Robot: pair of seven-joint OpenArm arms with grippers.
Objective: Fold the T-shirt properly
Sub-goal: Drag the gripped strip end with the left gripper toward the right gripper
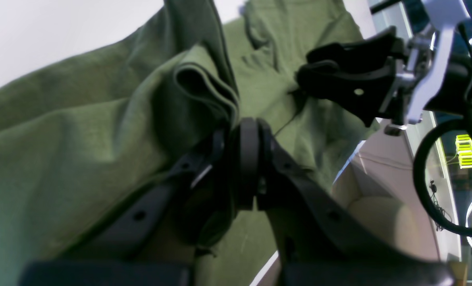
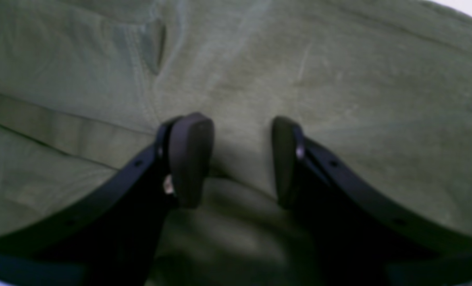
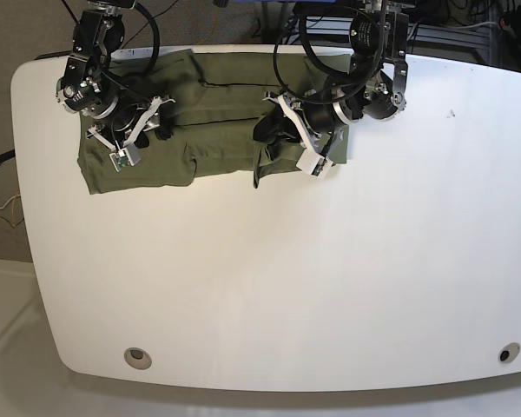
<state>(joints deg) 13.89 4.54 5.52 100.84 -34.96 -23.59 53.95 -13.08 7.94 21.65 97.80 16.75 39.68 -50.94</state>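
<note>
One T-shirt, olive green, lies on one white table, along the far edge of that table. Two grippers are present above the table: one left gripper at the right-hand part of the T-shirt in the base view, and one right gripper at its left-hand part. Two round fittings sit in the table surface, one near its front left corner and one near its front right corner.
</note>
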